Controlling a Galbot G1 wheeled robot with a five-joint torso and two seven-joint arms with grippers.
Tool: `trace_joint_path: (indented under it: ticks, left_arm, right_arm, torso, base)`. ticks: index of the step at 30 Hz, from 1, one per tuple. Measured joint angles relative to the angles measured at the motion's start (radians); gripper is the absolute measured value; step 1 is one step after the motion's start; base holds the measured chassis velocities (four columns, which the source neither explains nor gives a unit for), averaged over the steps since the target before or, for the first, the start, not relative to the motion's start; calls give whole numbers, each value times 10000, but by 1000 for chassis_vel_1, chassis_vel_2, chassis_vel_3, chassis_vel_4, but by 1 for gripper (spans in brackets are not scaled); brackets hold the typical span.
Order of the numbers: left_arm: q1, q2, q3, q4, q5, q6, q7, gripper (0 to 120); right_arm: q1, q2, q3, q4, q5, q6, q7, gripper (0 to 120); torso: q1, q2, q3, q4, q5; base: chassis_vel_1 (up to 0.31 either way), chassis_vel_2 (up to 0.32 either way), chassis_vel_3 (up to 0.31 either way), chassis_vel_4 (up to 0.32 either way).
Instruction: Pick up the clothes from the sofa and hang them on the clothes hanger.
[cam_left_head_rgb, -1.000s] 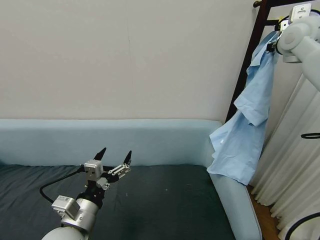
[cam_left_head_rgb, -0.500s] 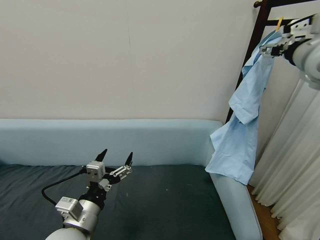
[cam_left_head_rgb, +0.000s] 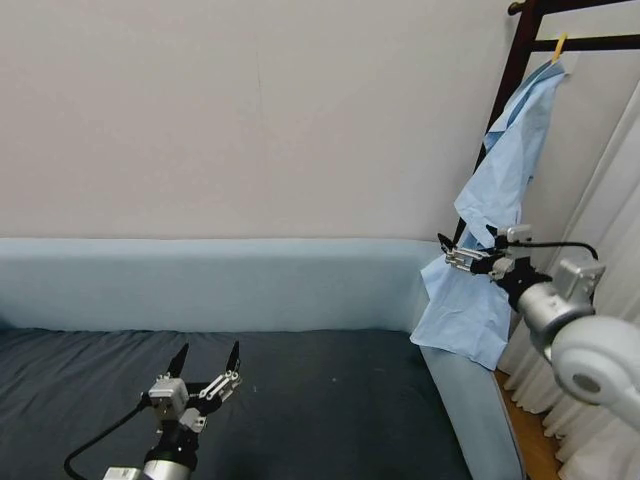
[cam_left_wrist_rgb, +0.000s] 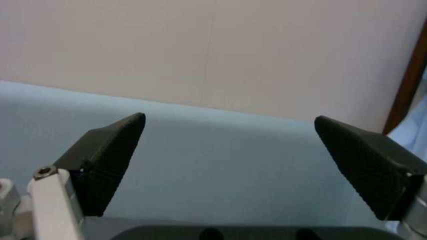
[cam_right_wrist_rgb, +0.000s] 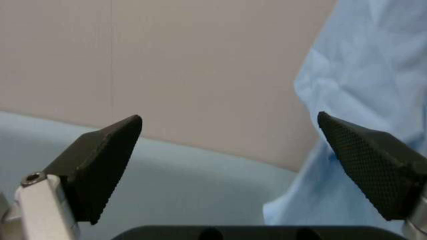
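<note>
My left gripper (cam_left_head_rgb: 209, 354) sits low in front of me, wrist tipped up, both fingers spread wide and pointing up and away. My right arm (cam_left_head_rgb: 590, 365) comes in from my right side, forearm angled up and inward, with my right gripper (cam_left_head_rgb: 449, 254) out at the end, roughly level, tips facing left. Its black pads (cam_right_wrist_rgb: 100, 160) are spread well apart too, nothing between them.

Loads of room left of the hanging pale blue cotton shirt (cam_left_head_rgb: 500, 190): the sofa's dark grey seat cushion (cam_left_head_rgb: 330, 400) has only the black-fingered left gripper (cam_left_head_rgb: 207, 362) over it. Right of the shirt it's tight, with the white pleated curtain (cam_left_head_rgb: 610, 200) crowding in.
</note>
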Motion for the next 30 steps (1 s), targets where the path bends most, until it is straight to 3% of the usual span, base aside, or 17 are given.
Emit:
trace_joint_path:
  ticks: [1, 3, 6, 7, 11, 12, 16, 21, 30]
  left_arm:
    - [0, 0, 0, 0, 0, 0, 0, 100]
    - [225, -465, 4, 244, 287, -294, 338, 100]
    - [542, -941, 181, 663, 521, -628, 500, 100]
    - [542, -941, 181, 663, 521, -628, 500, 100]
    - [738, -1350, 302, 1009, 1147, -914, 546, 100]
    - [738, -1350, 302, 1009, 1147, -914, 546, 100]
    - [855, -1462, 341, 1097, 1298, -939, 543, 100]
    - [909, -1526, 415, 1193, 1447, -1100, 564, 100]
    - [844, -1533, 531, 1269, 1725, -1136, 541, 100]
  right_arm:
    - [0, 0, 0, 0, 0, 0, 0, 100]
    - [-2029, 1212, 1100, 272, -1193, 87, -488, 100]
    - [-3958, 3026, 1773, 359, -2919, 490, -1219, 100]
    - [-3958, 3026, 1773, 359, -2919, 490, -1219, 100]
    - [-5581, 5114, 1933, 651, -4847, 924, -1533, 100]
    - [-5581, 5114, 1933, 651, -4847, 924, -1533, 100]
    - [-6910, 6395, 1951, 335, -5817, 1904, -1856, 100]
    - [-7504, 6758, 2011, 42, -6110, 2623, -2183, 100]
    - [-7499, 6846, 1955, -51, -6172, 2737, -2216, 100]
  torso:
    - [0, 0, 0, 0, 0]
    - [-2, 2, -3, -3, -14]
    - [-2, 1, -3, 4, -4]
    - [-2, 1, -3, 4, -4]
    - [-2, 2, -4, 8, -15]
    - [-2, 2, -4, 8, -15]
    - [-2, 2, -3, 5, -14]
    - [-2, 2, -2, 6, -14]
    - [-2, 2, -1, 8, -12]
  base:
    - [0, 0, 0, 0]
    - [0, 0, 0, 0]
    - [0, 0, 0, 0]
    - [0, 0, 0, 0]
    - [0, 0, 0, 0]
    - [0, 0, 0, 0]
    - [0, 0, 0, 0]
    - [0, 0, 0, 0]
    - [0, 0, 0, 0]
